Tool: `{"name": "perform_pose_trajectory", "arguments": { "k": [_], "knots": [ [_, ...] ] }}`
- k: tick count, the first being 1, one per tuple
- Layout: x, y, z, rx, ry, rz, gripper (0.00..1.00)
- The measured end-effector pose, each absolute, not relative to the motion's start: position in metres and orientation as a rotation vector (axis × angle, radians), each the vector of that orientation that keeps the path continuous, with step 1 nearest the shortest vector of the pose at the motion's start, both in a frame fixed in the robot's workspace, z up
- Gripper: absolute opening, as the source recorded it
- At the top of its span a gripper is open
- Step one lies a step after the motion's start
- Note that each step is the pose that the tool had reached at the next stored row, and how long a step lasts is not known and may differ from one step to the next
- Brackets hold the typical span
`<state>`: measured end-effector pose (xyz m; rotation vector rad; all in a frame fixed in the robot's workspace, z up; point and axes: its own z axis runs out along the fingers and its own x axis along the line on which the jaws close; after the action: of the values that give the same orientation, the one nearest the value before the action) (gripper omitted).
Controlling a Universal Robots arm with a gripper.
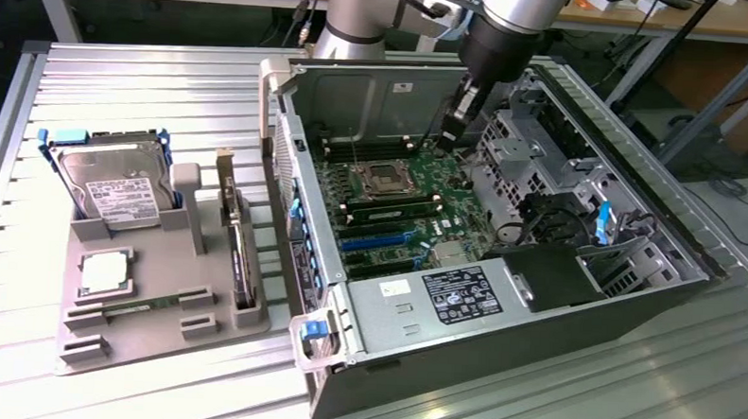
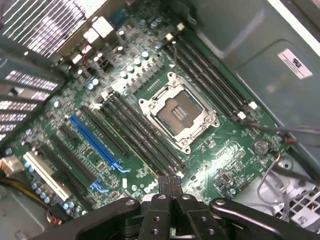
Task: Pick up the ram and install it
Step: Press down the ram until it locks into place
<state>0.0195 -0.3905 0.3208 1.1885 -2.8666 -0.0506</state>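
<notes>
A slim green ram stick [image 1: 131,304] lies flat in the grey holder tray [image 1: 167,338] at the exterior view's left, far from my gripper. Another memory stick [image 1: 393,209] stands in a slot just in front of the CPU socket [image 1: 383,179] on the motherboard. My gripper [image 1: 451,143] hangs inside the open computer case [image 1: 521,301], above the back part of the motherboard. In the wrist view the gripper [image 2: 170,181] has its two fingertips pressed together, holding nothing. It hovers over the board near the empty socket [image 2: 177,114] and the long dark memory slots [image 2: 142,139].
The tray also holds a hard drive [image 1: 113,184], a square silver processor [image 1: 103,273] and an upright expansion card [image 1: 239,251]. Case walls, a drive cage [image 1: 541,160] and cables [image 2: 280,131] surround the motherboard. Blue and white card slots [image 2: 95,145] lie beyond the memory slots.
</notes>
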Motion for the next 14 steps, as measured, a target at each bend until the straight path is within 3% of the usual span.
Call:
{"name": "perform_pose_trajectory", "arguments": {
  "k": [14],
  "knots": [
    [0.0195, -0.3905, 0.3176, 0.616, -3.048, -0.061, 0.11]
  ]
}}
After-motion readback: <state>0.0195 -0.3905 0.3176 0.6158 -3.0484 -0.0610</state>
